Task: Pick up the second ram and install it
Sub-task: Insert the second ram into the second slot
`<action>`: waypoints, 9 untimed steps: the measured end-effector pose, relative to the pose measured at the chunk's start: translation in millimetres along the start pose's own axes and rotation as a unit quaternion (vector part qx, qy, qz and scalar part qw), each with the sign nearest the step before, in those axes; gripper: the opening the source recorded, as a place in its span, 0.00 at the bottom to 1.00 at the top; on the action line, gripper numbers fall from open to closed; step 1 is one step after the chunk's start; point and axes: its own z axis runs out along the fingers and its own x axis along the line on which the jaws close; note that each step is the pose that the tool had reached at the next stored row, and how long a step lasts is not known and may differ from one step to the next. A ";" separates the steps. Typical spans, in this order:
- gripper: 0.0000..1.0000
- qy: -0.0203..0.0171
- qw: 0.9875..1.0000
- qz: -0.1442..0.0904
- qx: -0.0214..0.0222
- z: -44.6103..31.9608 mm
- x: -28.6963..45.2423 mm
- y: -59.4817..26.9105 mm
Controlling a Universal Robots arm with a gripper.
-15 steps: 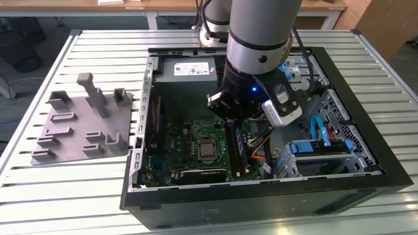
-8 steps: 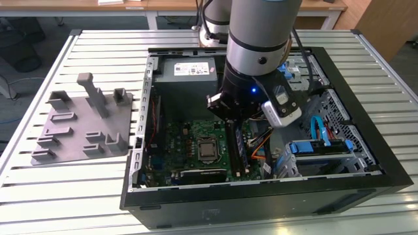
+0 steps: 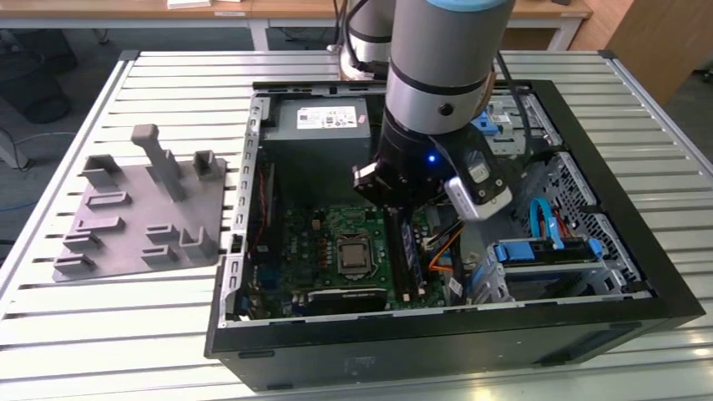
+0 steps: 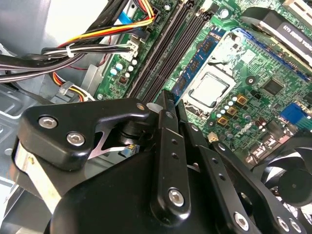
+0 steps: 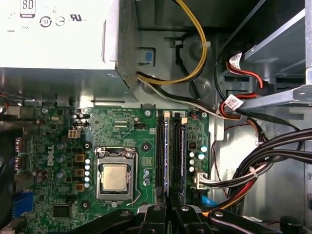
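Note:
Inside the open computer case (image 3: 624, 317), my gripper (image 5: 169, 214) reaches down over the black slot rails (image 5: 160, 151) beside the processor socket (image 5: 116, 175). Its fingers (image 4: 165, 141) stand close together, shut on the second ram (image 4: 197, 61). The ram is a blue-green stick with dark chips that runs out from between them, parallel to the rails. In the first wrist view the second ram (image 5: 169, 161) appears edge-on, in line with one rail. In the exterior view the second ram (image 3: 408, 251) stands on edge below the arm's wrist (image 3: 429, 159). I cannot tell whether it is seated in the rail.
A grey plastic tray (image 3: 145, 209) with upright blocks lies on the slatted table at the exterior view's left. The power supply (image 3: 317, 117), cable bundles (image 5: 253, 165), a blue drive caddy (image 3: 552, 251) and a fan (image 4: 292, 185) crowd the case around the motherboard.

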 end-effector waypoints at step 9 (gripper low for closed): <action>0.14 0.000 1.000 0.002 0.000 10.8 1.3 -0.7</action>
